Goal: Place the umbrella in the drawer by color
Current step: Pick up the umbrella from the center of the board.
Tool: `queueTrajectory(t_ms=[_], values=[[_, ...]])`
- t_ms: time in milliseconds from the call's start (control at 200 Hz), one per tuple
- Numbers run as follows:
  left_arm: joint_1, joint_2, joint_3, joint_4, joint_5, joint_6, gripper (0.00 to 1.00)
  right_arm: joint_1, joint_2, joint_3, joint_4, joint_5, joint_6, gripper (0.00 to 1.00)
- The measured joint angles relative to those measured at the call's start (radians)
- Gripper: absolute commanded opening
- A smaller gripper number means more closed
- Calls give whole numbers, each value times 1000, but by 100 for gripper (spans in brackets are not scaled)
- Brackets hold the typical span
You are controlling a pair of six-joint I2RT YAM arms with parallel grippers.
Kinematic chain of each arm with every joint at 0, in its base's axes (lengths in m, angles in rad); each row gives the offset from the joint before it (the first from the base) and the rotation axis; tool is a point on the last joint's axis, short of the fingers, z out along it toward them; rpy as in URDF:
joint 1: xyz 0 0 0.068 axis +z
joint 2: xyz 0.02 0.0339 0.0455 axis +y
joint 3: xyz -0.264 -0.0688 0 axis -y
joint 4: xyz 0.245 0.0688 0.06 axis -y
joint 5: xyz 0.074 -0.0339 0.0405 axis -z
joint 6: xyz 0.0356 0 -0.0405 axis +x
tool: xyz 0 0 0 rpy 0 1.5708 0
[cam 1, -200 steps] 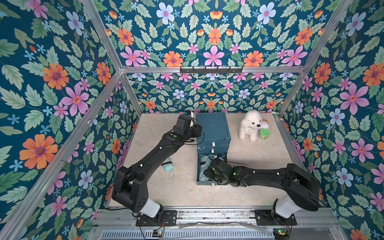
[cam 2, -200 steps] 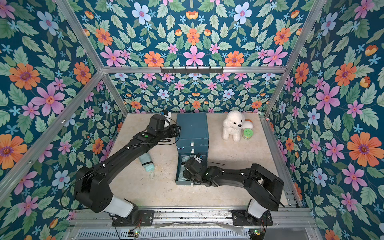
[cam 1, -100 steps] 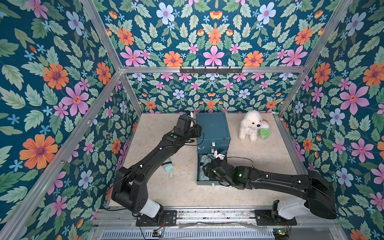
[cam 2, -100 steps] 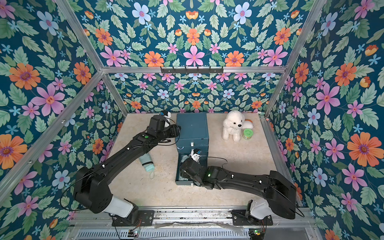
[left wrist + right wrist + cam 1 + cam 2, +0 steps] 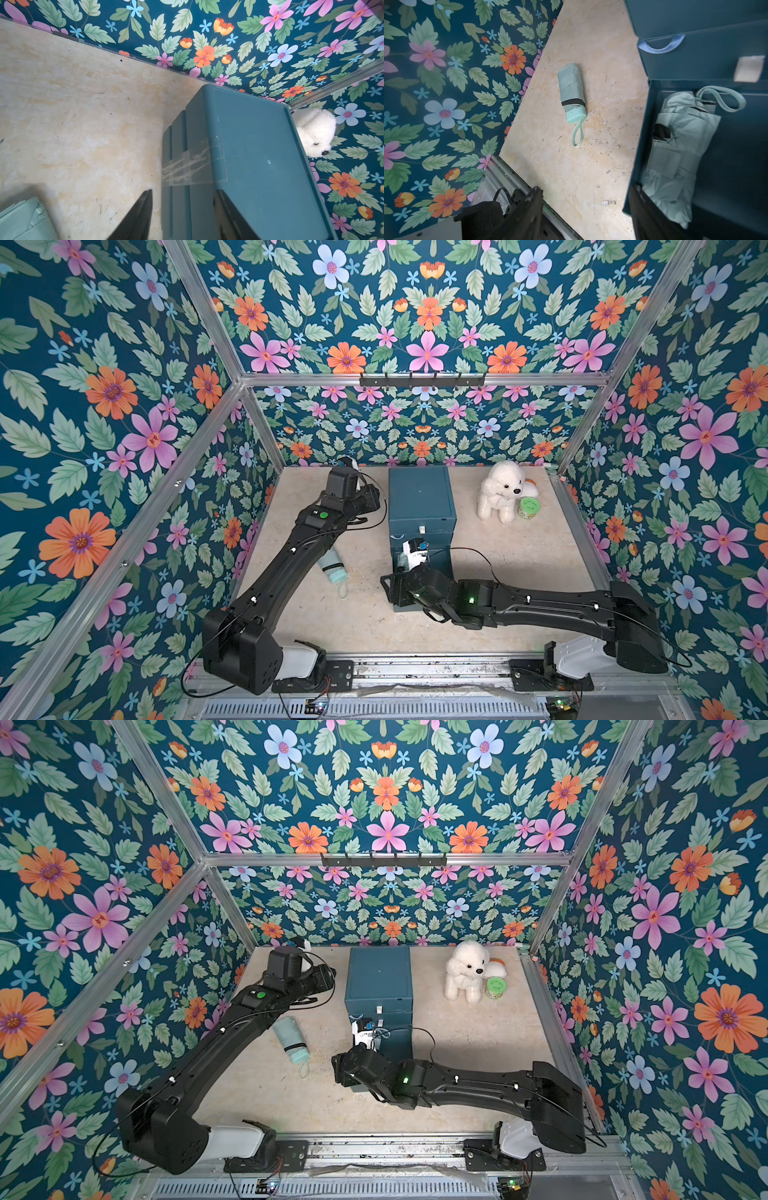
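A pale mint umbrella [image 5: 679, 145] already lies lengthwise inside the pulled-out bottom drawer [image 5: 737, 166] of the teal cabinet [image 5: 419, 493], with its wrist loop towards the cabinet. So the drop-off for that one looks done, and the step in hand is letting go and clearing the drawer.

The right pincer [image 5: 585, 187] stands wide open and holds nothing. One finger is over the drawer's near corner and the other over the bare worktop [image 5: 519, 564].

The left pincer [image 5: 184, 191] is up beside the cabinet, at about 9 o'clock from its top. Its jaws are parted to either side of the cabinet's upper edge and are likewise empty. Whether a finger touches the cabinet I cannot tell.

A second umbrella [image 5: 330, 566], greener, folded and strapped, lies flat on the worktop at 9 o'clock from the open drawer, well apart from it. Its handle and loop point towards 5 o'clock.

A plush dog [image 5: 503, 491] and a green tin [image 5: 529, 508] sit at 3 o'clock from the cabinet and are not involved.

The next move probably calls for lifting the right arm straight out so it does not snag the loop. After that comes a grasp across the body of the floor-side umbrella. Which drawer its shade belongs in I cannot tell from here
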Motion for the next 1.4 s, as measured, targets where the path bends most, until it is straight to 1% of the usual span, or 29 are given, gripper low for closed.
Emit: queueTrajectory(t_ms=[85,245,395,475,545,635,785,965,1120,1220,1330,1400], values=[[16,-20,-26,-19,10,-3,52,0,40,44,0,-2,-23,70],[53,-93,-95,-40,-5,-17,53,3,121,150,-38,7,-43,70],[121,-188,-261,-66,-66,-90,56,5,128,171,-55,37,-44,68],[162,-236,-378,-74,-93,-150,57,6,113,147,-56,43,-44,66],[177,-254,-465,-78,-117,-208,56,6,88,121,-51,49,-42,64],[181,-230,-532,-78,-113,-263,55,6,51,75,-40,50,-35,62],[186,-140,-559,-38,-112,-319,54,6,-19,-24,-11,46,-12,60],[187,-84,-564,7,-131,-342,58,6,-85,-111,29,42,16,60],[188,-53,-575,36,-164,-342,62,6,-103,-129,53,41,31,62],[189,-36,-601,66,-174,-345,62,6,-103,-129,57,40,31,63],[190,-18,-631,93,-198,-346,59,6,-109,-129,57,41,35,64],[190,-8,-650,117,-200,-348,50,6,-116,-130,58,41,35,65]])
